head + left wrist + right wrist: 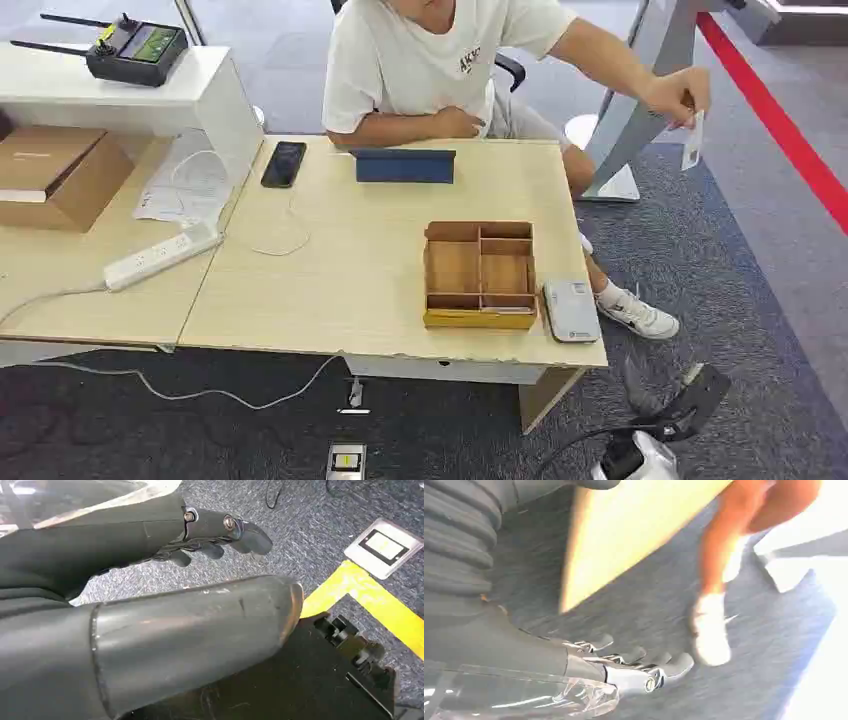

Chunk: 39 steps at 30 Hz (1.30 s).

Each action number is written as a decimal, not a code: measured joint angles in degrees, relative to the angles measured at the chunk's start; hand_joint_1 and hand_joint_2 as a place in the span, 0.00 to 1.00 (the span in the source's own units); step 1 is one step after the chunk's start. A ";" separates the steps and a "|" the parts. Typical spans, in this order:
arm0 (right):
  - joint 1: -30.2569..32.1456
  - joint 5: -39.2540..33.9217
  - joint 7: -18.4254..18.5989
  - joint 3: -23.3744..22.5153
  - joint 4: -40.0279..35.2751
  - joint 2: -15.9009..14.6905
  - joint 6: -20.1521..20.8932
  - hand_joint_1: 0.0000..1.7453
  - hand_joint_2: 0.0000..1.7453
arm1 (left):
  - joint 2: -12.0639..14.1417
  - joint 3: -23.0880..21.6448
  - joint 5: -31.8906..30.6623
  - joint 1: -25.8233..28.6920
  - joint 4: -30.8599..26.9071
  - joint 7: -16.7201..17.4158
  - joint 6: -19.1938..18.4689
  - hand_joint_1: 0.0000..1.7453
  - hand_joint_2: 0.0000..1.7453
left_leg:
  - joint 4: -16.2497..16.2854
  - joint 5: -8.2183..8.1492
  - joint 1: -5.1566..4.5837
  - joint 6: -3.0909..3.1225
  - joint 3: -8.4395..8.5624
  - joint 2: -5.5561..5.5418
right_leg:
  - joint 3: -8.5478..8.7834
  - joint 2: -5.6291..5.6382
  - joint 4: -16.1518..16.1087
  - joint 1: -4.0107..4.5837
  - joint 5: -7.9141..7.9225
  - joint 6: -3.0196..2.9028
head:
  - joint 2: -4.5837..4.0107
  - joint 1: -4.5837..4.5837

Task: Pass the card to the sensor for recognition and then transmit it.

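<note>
Both my hands are low and holding nothing: right hand [624,665] hangs over the carpet by the desk's near right corner, fingers spread; left hand [210,537] hangs over the floor, fingers loosely apart. On the desk [330,290] near the right edge: wooden tray [480,275], the grey sensor [571,310] just right of it. Far right, a person [440,60] holds out the card [692,142], well off the desk. Next I'd raise the right hand and take the card by its free edge. Card face unreadable; right wrist view is blurred.
</note>
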 joint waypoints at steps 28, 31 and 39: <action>3.07 78.39 5.98 -10.89 -57.72 20.59 0.11 0.00 1.00 | -0.13 -1.01 -4.50 -0.23 0.00 -0.02 0.61 0.00 0.00 | -0.02 0.01 0.00 -0.02 -0.03 -0.03 | -0.04 -0.06 0.03 0.01 -0.01 0.00 | 0.00 0.00; 1.65 88.67 17.21 -6.11 -57.45 17.81 0.11 0.00 1.00 | -0.13 -1.46 -5.88 -0.81 -0.02 0.22 -0.81 0.00 0.00 | -0.02 0.03 0.00 -0.02 -0.07 -0.03 | -0.03 -0.06 0.03 0.00 0.00 0.00 | 0.00 0.02; -6.69 105.28 38.92 8.69 -51.93 8.27 4.51 0.00 1.00 | 0.09 -2.80 -8.65 -2.42 -0.04 1.11 -3.74 0.00 0.00 | -0.01 0.03 -0.01 -0.02 -0.09 -0.04 | -0.04 -0.06 0.04 -0.01 0.03 0.02 | 0.00 0.00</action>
